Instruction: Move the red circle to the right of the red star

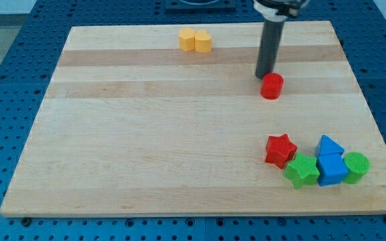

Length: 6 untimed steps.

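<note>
While two yellow blocks (195, 40) are sitting idle at the view's top of the table (146, 147), the rod, an end effector with no jaws to open and holding nothing, is resting its tip (264, 75) just above-left of the red circle (271, 86), touching or nearly so. It seems to be starting the push: the circle needs driving down to the red star (280, 149), whose right side is crowded by a green star (302, 170), blue blocks (330, 161) and a green circle (356, 167). The arm above the rod is being cut off at the view's top.
</note>
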Each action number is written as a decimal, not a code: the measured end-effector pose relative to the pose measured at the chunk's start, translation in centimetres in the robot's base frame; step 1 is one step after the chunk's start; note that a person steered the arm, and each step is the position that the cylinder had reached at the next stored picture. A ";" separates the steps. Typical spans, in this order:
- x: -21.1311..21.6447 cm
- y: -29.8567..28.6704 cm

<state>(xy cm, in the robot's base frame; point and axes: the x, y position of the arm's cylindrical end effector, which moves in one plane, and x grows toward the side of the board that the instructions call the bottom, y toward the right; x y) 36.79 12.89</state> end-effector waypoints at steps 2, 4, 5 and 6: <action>5.2 0.6; 10.4 0.6; 11.5 0.6; 12.5 0.6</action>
